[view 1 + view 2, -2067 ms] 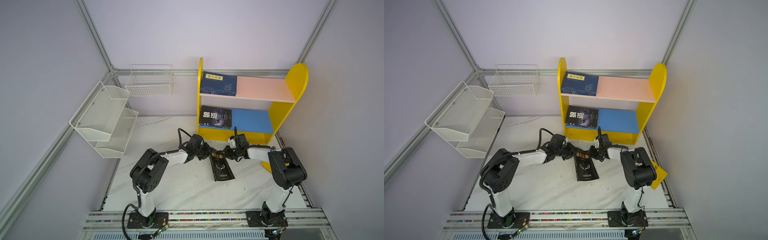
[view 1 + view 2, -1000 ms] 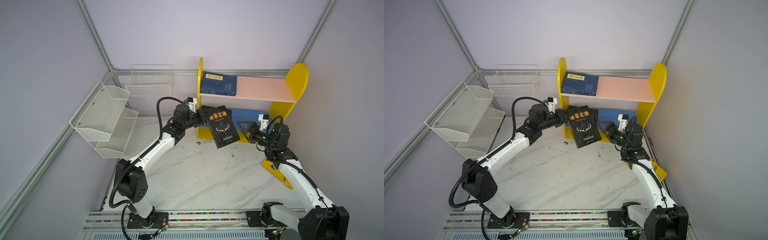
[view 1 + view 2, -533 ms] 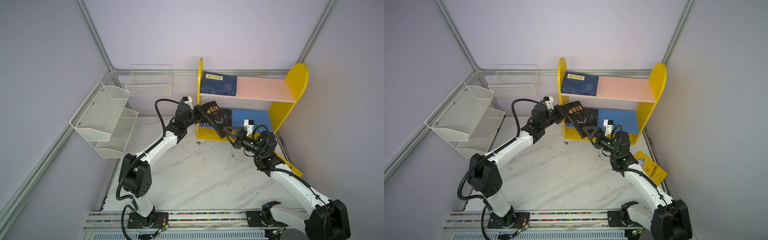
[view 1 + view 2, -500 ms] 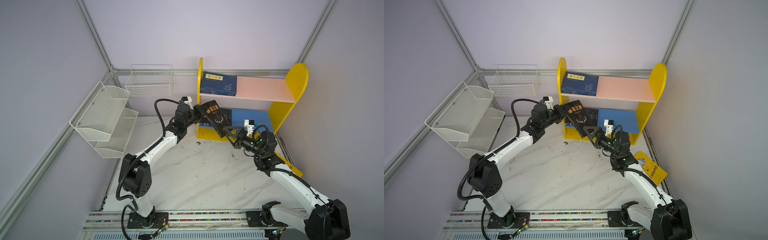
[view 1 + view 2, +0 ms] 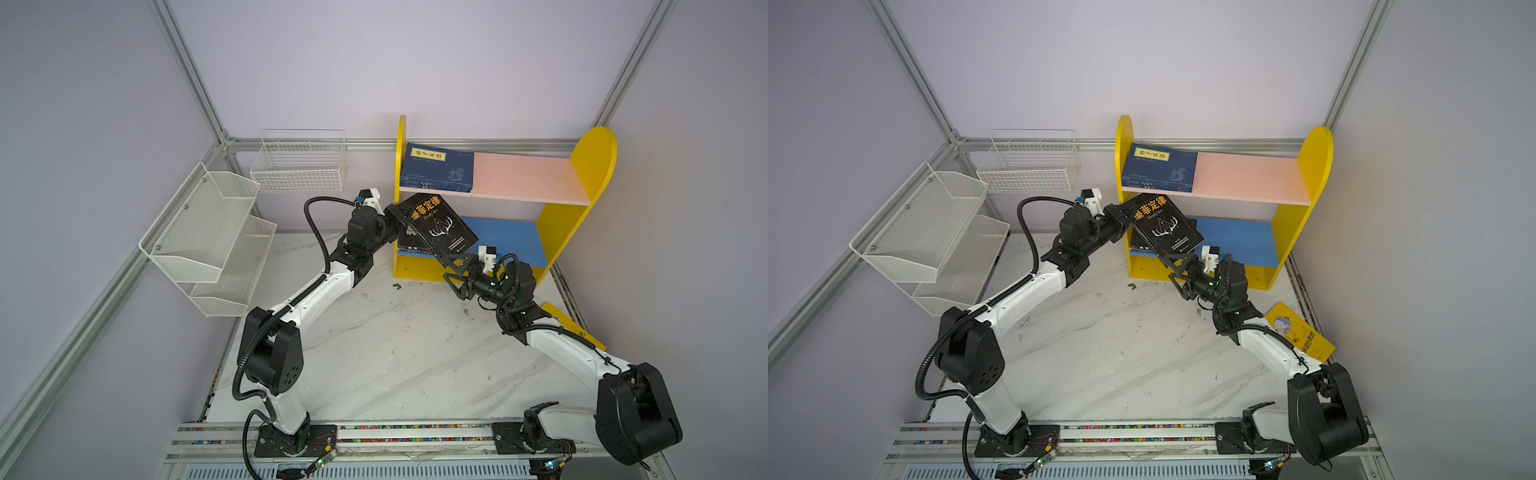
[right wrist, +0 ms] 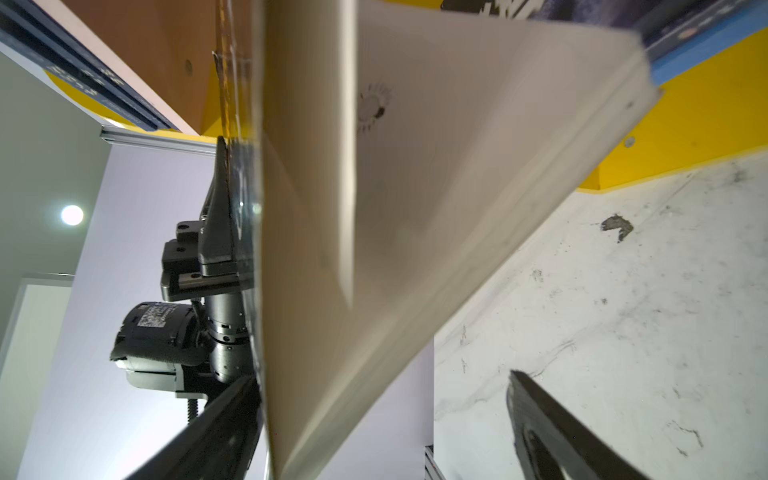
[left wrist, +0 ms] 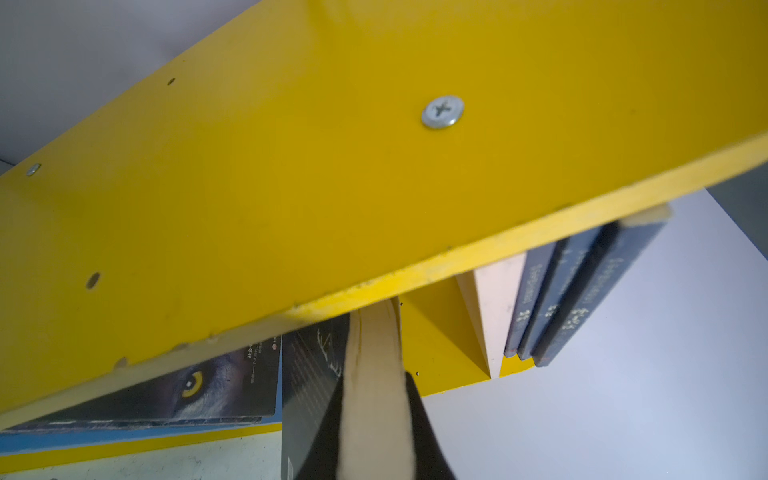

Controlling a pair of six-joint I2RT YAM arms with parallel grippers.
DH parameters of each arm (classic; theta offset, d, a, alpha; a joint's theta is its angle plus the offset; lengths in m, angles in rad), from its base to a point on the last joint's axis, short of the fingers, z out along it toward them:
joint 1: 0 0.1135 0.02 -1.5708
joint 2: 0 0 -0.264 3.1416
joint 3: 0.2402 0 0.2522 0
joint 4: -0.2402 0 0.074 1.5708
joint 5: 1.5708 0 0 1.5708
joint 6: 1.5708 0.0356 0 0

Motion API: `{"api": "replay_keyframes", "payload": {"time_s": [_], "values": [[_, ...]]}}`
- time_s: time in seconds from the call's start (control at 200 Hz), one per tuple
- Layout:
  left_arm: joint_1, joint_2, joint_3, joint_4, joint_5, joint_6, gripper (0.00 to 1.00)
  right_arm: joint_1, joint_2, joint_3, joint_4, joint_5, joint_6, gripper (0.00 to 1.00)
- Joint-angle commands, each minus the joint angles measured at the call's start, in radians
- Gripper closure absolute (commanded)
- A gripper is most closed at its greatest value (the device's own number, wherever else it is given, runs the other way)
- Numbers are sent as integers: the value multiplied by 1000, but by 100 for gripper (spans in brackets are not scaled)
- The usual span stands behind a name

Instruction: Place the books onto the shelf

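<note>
One black book (image 5: 442,226), orange title, hangs tilted in the air at the mouth of the shelf's (image 5: 582,187) lower tier. It sits toward the left end, with its upper corner just below the front edge of the pink upper board (image 5: 528,176).

- Left gripper (image 5: 405,216): clamped on the book's upper corner only, so the whole book hangs from one pinch. Watch for it pivoting or sliding out as you push in.
- Right gripper (image 5: 446,269): jaws wide apart, straddling the book's low corner without gripping. In the right wrist view the cover splays away from the page block. If you close here you may catch only loose leaves and crease them.
- Clearance: the left wrist view shows the yellow side panel (image 7: 374,166) very near. Tilted as it is, the book may jam on that panel or the pink edge.
- Blue lower board (image 5: 507,243): a wolf-cover book (image 7: 187,386) lies flat at its left end. Sliding in low may shove it back or wedge on top of it.
- Navy books (image 5: 436,168) rest on the pink board's left end. An upward bump could shift them.
- Yellow book (image 5: 1300,332) lies on the table (image 5: 395,353) at its right edge, just beside the right arm. A swing of that elbow could push it off.
</note>
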Motion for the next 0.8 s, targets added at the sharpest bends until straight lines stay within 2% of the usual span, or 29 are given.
{"api": "replay_keyframes", "payload": {"time_s": [0.0,0.125,0.23,0.32,0.485,0.635,0.68,0.715,0.755,0.795], "values": [[-1,-18,143,163,1,-41,100,2,28,-41,193,3,133,6],[-1,-13,147,169,9,-50,100,2,53,-57,313,48,185,9],[-3,-16,130,177,6,-59,100,2,85,-44,380,93,212,22],[-4,-24,108,180,-3,-62,100,2,105,-30,419,135,229,42],[-19,-33,75,187,-25,-72,100,3,126,-7,441,170,241,63],[-29,-37,57,159,-37,-79,100,0,116,15,413,204,215,70],[-28,-43,53,135,-40,-72,94,-4,113,36,374,197,189,72],[-29,-50,48,116,-45,-64,85,-10,113,54,328,191,162,77],[-27,-61,42,92,-52,-51,78,-20,113,77,273,180,125,79],[-27,-73,31,68,-64,-32,66,-37,110,100,212,170,88,79]]}}
